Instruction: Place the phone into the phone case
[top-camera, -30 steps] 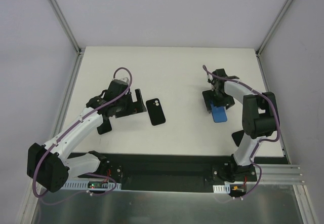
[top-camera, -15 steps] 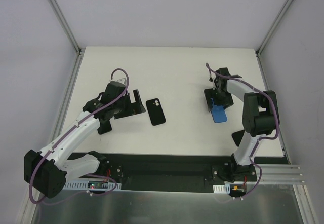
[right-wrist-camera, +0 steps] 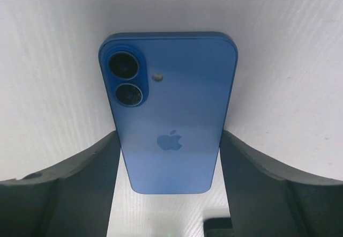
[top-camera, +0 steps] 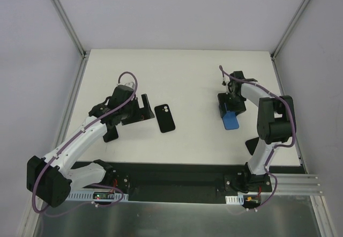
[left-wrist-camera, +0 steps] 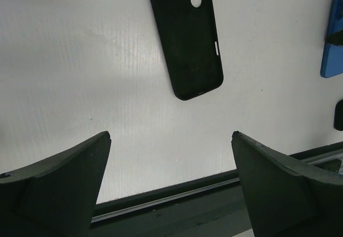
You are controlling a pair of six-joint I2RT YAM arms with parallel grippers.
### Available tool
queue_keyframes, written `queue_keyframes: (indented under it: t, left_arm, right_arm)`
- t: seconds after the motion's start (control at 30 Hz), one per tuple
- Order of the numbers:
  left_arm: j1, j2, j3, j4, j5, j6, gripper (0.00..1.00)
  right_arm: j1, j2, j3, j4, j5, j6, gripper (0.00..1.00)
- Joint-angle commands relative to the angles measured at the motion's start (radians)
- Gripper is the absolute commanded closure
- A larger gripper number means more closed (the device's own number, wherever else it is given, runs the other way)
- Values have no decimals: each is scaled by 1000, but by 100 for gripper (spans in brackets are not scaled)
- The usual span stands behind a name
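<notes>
The phone [right-wrist-camera: 169,119] lies blue back up, camera end away from the wrist, on the white table at the right [top-camera: 231,120]. My right gripper [right-wrist-camera: 169,135] straddles it, and its fingers [right-wrist-camera: 96,167] touch both long edges; in the top view the gripper [top-camera: 230,108] covers the phone's far end. The phone case [top-camera: 165,118] is an all-black shell lying flat near the middle, camera cutout at its far end. My left gripper [top-camera: 147,108] is open and empty just left of the case. In the left wrist view the case [left-wrist-camera: 186,38] lies beyond the open gripper [left-wrist-camera: 171,134].
The table's front edge with a black rail [left-wrist-camera: 187,194] runs along the bottom of the left wrist view. Two flat black things lie near the front, one on the left [top-camera: 111,133] and one on the right [top-camera: 251,146]. Grey walls enclose the table on three sides.
The right wrist has shifted slightly toward the far right while staying over the phone, which has barely moved. The left arm has risen a little. The case is unmoved.
</notes>
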Motion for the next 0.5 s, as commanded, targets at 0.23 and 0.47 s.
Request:
queue_keyframes:
  t: [0.23, 0.47]
  left_arm:
    - [6, 186, 153, 147, 87, -11, 9]
    - [13, 240, 194, 296, 325, 235, 10]
  right_arm:
    - [106, -124, -89, 156, -497, 165, 46]
    - [117, -187, -140, 305, -764, 240, 48]
